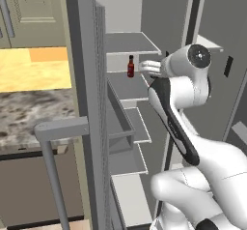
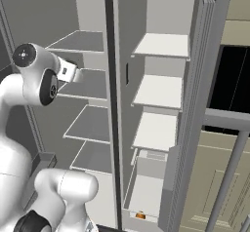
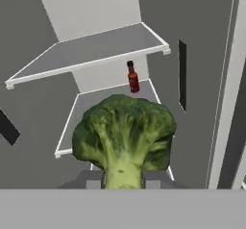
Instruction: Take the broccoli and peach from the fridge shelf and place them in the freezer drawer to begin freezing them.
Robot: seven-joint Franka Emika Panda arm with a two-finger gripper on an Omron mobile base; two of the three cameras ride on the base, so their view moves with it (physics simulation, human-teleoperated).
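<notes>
Closest to the hand camera, the gripper (image 3: pixel 123 180) is clamped on the pale stalk of the broccoli (image 3: pixel 124 134), one dark fingertip on each side of the stem. The dark-green crown stands upright above the fingers, held in the air in front of the open fridge and off any shelf.

Just behind the broccoli lies the fridge shelf (image 3: pixel 84 110), a flat grey panel with a pale rim. At its back stands a slim red sauce bottle (image 3: pixel 132 77) with a dark cap; no writing on it can be read. A second shelf like it (image 3: pixel 91 47) hangs above.

From the left base view, the white arm (image 1: pixel 178 93) reaches toward those shelves, with the bottle beside its wrist.

Low in the right compartment, the freezer drawer (image 2: pixel 141 197) is open, with the peach (image 2: pixel 140 216) near its front edge.
</notes>
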